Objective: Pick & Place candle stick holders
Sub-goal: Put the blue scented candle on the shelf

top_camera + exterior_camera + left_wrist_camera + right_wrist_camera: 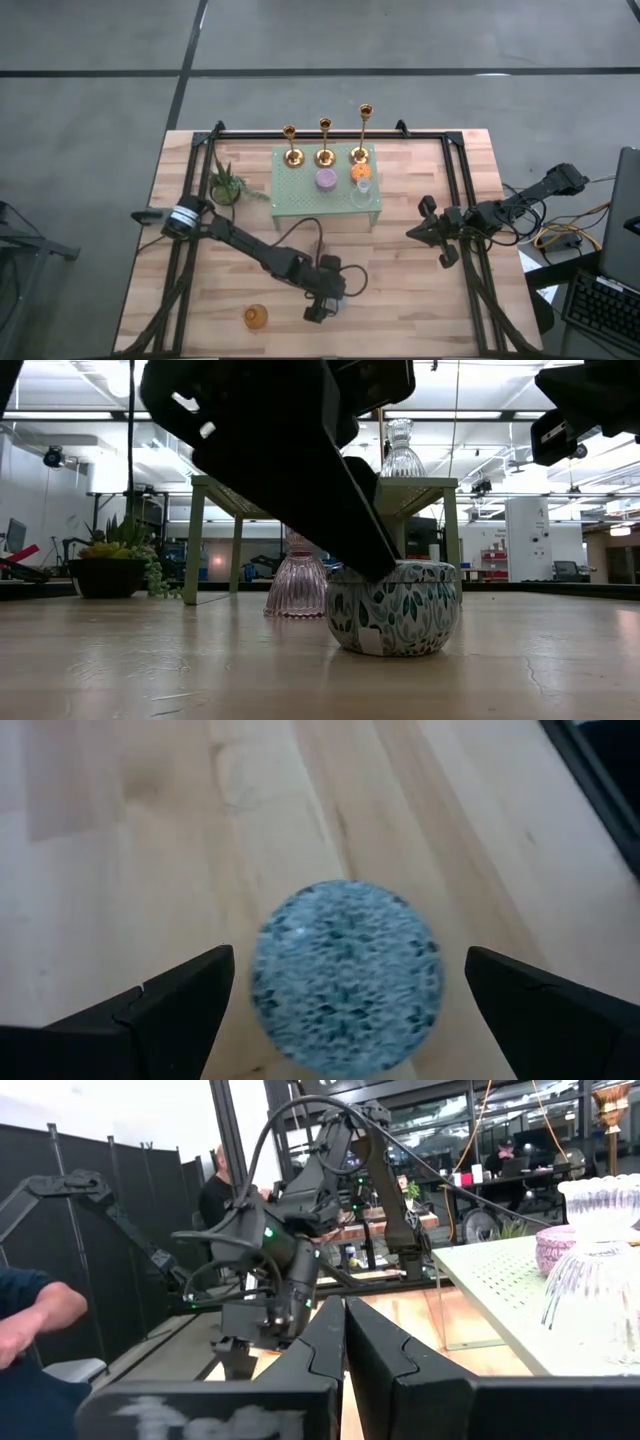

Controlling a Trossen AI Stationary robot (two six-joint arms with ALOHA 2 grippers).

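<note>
My left fingers [345,1010] stand wide apart over a round squat holder with a blue-green leaf pattern [346,976], one on either side of it and clear of it; it sits on the wooden surface [420,310] toward six o'clock. My right fingers [412,232] are pressed together, empty, hanging at three o'clock. Three slender shiny gold candlesticks [325,143] stand in a row at twelve o'clock on the pale green perforated stand [300,195], with small purple [326,179], orange [361,172] and clear [364,187] glass holders just before them. An amber glass holder [256,317] sits alone near seven o'clock.
</note>
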